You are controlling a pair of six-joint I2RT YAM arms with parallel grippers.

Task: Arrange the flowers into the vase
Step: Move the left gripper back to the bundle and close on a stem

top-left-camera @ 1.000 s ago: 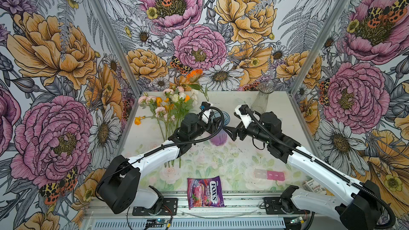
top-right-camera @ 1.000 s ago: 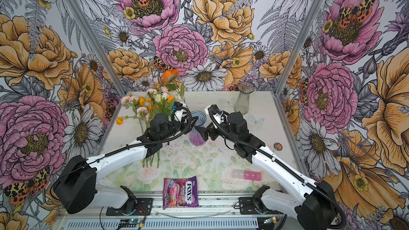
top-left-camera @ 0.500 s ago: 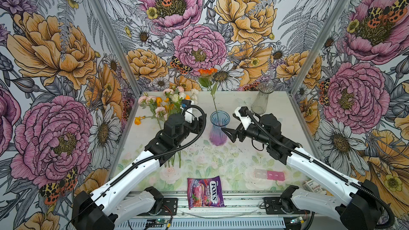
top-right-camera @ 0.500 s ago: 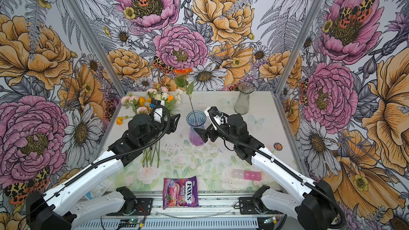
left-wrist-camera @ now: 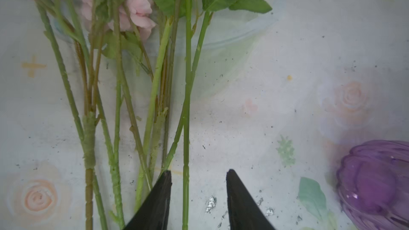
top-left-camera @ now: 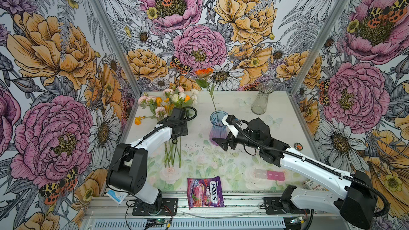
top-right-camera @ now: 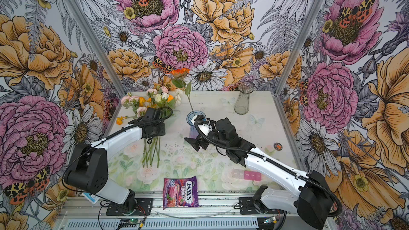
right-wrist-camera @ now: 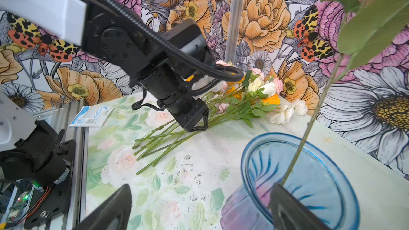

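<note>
In goes the orange flower (top-left-camera: 204,72); left gripper (left-wrist-camera: 199,172), back at the vase's (top-left-camera: 215,132) nine o'clock, sits half-open astride a stem (left-wrist-camera: 186,107); right gripper (right-wrist-camera: 200,193) gapes wide, empty.

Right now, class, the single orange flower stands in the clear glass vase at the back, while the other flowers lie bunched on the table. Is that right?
Not quite. The orange flower stands in the blue and purple vase mid-table; the clear glass vase at the back holds nothing, as both top views show. The other flowers do lie bunched on the table.
</note>
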